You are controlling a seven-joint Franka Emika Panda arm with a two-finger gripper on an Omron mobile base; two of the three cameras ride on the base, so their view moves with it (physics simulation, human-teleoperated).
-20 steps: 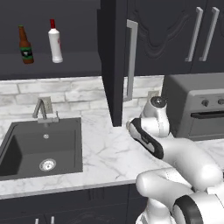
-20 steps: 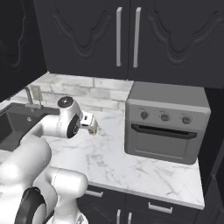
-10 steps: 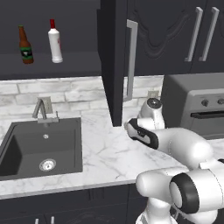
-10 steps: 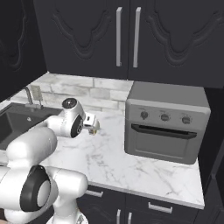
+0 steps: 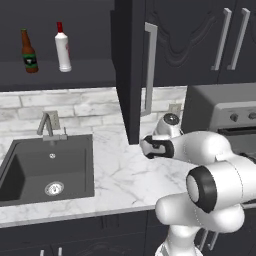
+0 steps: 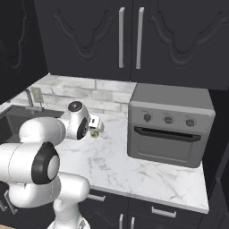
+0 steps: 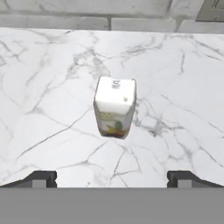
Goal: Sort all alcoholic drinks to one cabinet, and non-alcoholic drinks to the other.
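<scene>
Standing upright on the white marble counter (image 7: pixel 52 87), the small cream carton (image 7: pixel 114 107) has a boxy shape and a print near its bottom too blurred to read. The gripper (image 7: pixel 111 178) hangs above it with both dark fingertips (image 7: pixel 41 178) spread wide, far to each side of the carton, holding nothing. In the left base view the arm's own white body hides the carton. The brown glass bottle (image 5: pixel 29 51) and the white bottle (image 5: pixel 62 47) with red cap stand on the dark shelf (image 5: pixel 65 75) beside the tall door (image 5: pixel 131 70).
</scene>
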